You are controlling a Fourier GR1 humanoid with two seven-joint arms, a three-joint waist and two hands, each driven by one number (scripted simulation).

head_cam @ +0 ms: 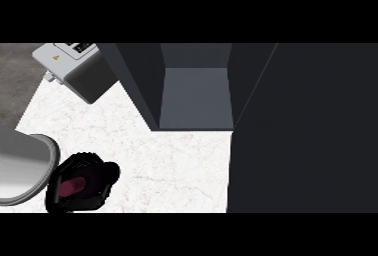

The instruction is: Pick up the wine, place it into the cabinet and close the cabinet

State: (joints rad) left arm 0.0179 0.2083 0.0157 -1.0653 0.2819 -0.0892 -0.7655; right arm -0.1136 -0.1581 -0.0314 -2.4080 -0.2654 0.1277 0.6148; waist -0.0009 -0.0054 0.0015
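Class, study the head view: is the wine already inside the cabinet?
No: the wine sits in the curled left hand over the counter at lower left, apart from the open cabinet.

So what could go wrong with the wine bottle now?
The left hand, curled round the wine, sits beside a grey rounded thing and might clip it when lifting. The open cabinet has side walls close together, so the wine could bump one going in. The door stands open at the right and might get knocked.
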